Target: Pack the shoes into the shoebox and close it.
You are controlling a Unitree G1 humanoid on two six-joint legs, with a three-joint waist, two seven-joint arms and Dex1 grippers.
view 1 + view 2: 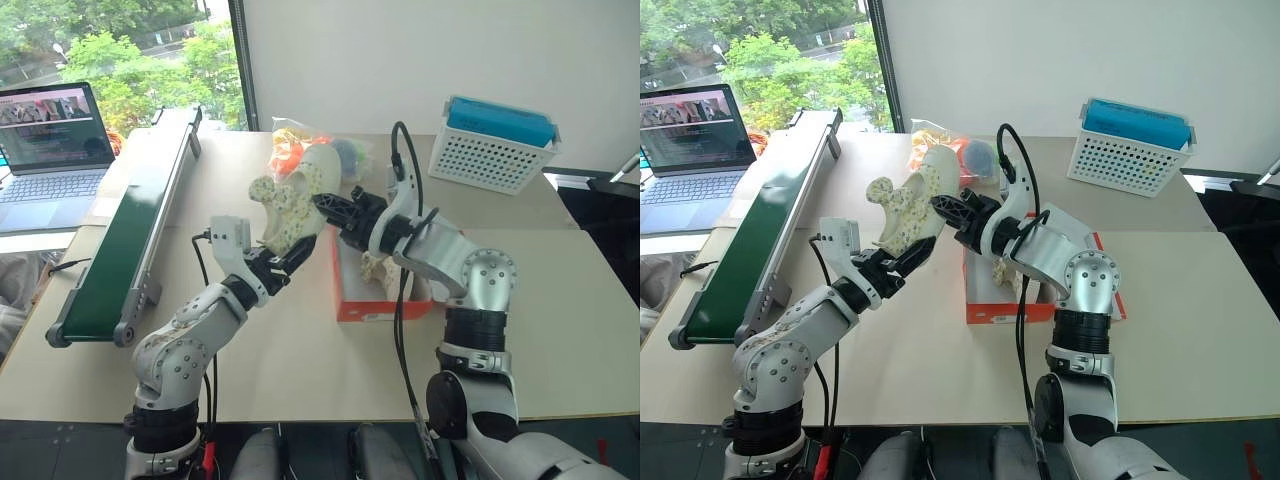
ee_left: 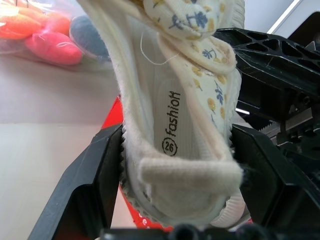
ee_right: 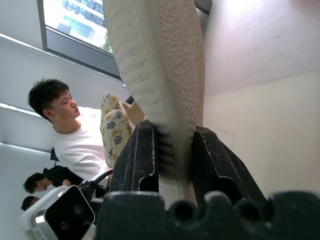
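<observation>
One cream shoe (image 1: pixel 296 196) with a small flower print is held in the air above the table, toe up, between both grippers. My left gripper (image 1: pixel 288 256) is shut on its heel, one finger (image 2: pixel 95 180) on each side of the heel (image 2: pixel 180 130). My right gripper (image 1: pixel 330 208) is shut on the edge of the pale sole (image 3: pixel 165 65), with its fingers (image 3: pixel 142 155) pressed against it. The red-orange shoebox (image 1: pixel 385 303) lies open on the table under my right arm. The other shoe (image 1: pixel 1006 270) lies inside it, partly hidden by the arm.
A green conveyor belt (image 1: pixel 130 230) runs along the left, with a laptop (image 1: pixel 50 140) beside it. A clear bag of coloured balls (image 1: pixel 345 152) lies behind the shoe. A white perforated basket (image 1: pixel 495 150) with a blue top stands at the back right. People (image 3: pixel 75 135) appear in the right wrist view.
</observation>
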